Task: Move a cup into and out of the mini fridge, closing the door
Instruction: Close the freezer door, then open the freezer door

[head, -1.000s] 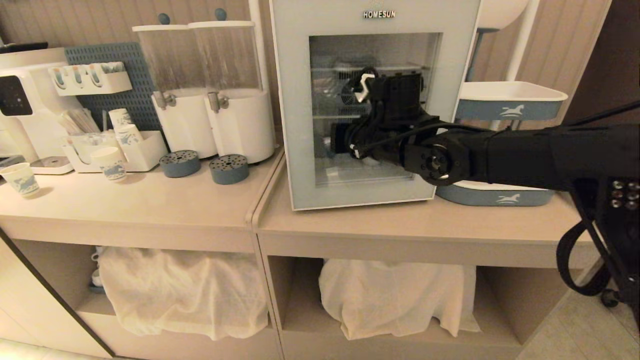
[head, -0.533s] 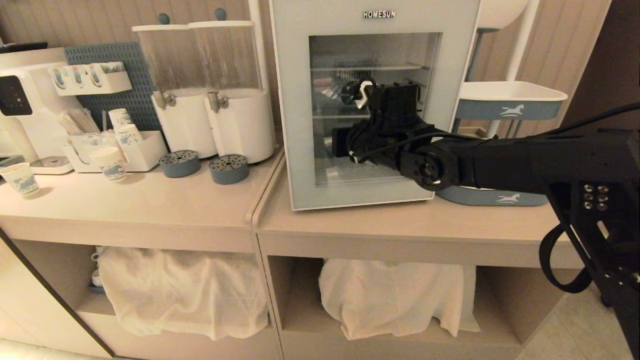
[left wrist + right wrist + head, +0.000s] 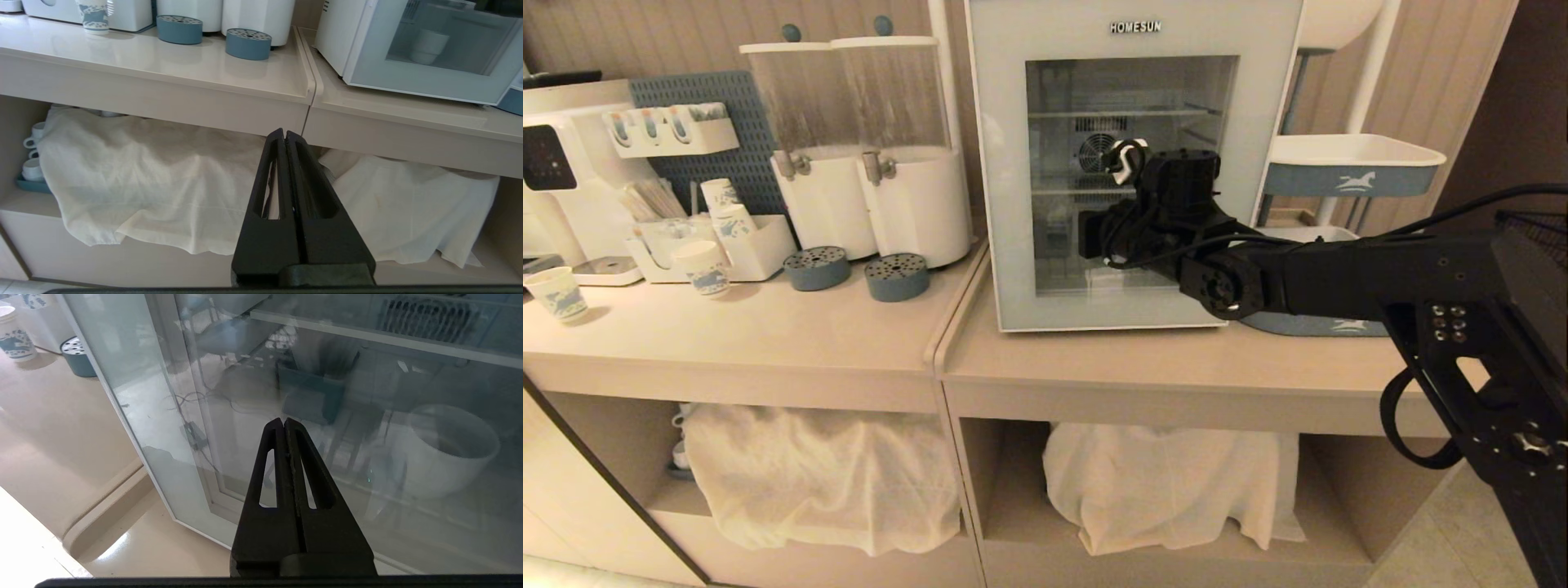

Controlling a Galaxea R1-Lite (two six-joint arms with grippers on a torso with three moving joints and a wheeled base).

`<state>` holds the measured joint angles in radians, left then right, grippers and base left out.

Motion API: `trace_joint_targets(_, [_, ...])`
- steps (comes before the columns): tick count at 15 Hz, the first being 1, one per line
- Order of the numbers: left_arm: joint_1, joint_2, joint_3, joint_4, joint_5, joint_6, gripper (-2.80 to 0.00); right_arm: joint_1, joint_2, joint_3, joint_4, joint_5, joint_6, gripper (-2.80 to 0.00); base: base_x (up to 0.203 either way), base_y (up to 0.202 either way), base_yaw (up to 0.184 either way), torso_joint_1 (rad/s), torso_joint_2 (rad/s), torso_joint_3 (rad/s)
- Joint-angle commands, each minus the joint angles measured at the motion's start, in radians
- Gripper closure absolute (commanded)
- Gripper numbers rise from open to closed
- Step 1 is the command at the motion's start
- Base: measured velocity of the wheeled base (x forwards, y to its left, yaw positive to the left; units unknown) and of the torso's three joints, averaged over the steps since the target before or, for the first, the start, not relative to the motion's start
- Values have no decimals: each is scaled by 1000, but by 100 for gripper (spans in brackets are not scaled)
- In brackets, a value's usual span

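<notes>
Your right gripper (image 3: 284, 421), jaws pressed together and empty, sits just before the door (image 3: 1005, 163) of the mini fridge (image 3: 335, 36). Only the wrist views show the cup (image 3: 445, 451) inside, behind the glass. Your left gripper (image 3: 284, 132), likewise closed and empty, is held back from the cabinets.
</notes>
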<state>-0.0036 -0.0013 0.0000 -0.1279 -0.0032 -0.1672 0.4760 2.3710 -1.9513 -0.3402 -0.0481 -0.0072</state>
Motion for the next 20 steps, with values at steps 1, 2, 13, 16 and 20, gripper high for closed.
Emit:
trace_joint_targets(1, [1, -2, 40, -1, 0, -2, 0, -13, 22, 0, -2, -9, 0, 0, 0, 0, 0, 0, 0, 0])
trace_joint_targets(2, [1, -2, 40, -1, 0, -2, 0, -12, 18, 2, -6, -14, 4, 0, 0, 0, 0, 0, 0, 0])
trace_joint_targets(13, [1, -2, 40, -1, 0, -2, 0, -37, -628, 516, 2, -66, 79, 0, 0, 0, 0, 0, 0, 0])
trace_joint_targets(16, [1, -2, 40, -1, 0, -2, 0, -88, -937, 698, 25, -158, 99, 0, 0, 0, 0, 0, 0, 0])
trace_joint_targets(20, [1, -2, 40, -1, 0, -2, 0, -230, -1269, 897, 115, -200, 130, 0, 0, 0, 0, 0, 0, 0])
